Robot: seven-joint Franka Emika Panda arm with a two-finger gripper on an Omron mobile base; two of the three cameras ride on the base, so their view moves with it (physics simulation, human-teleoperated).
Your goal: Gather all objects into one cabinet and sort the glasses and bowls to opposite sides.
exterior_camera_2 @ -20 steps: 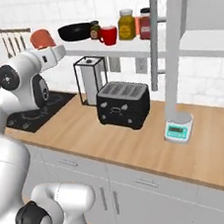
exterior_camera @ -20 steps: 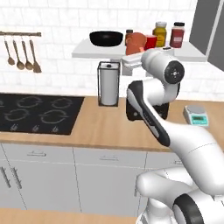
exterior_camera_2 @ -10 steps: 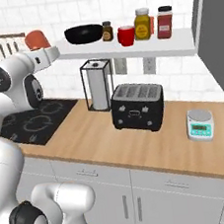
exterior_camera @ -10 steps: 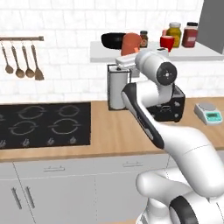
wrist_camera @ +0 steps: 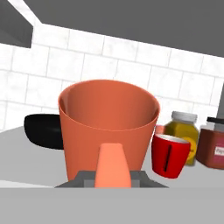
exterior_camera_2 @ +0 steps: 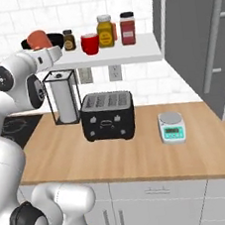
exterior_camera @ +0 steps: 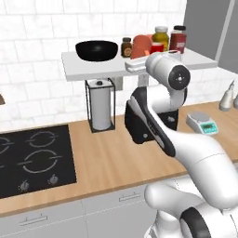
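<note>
Fingers: my gripper [wrist_camera: 113,175] holds the salmon cup [wrist_camera: 108,127].
Risk: knocking the red cup [wrist_camera: 169,155] when setting down.

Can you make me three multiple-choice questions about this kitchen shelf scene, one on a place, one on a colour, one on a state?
1. Where does the black bowl sit?
A. on the shelf
B. on the stove
C. on the toaster

2. What colour is the cup standing on the shelf beside the yellow jar?
A. blue
B. red
C. white

3. What is the gripper doing?
A. hanging open with nothing in it
B. holding an orange cup
C. holding the paper towel roll

Answers:
1. A: the base views show the bowl at the shelf's left end.
2. B: the red cup stands just left of the yellow jar.
3. B: the orange cup sits right in front of the hand camera, and both base views show it at the arm's tip.
</note>
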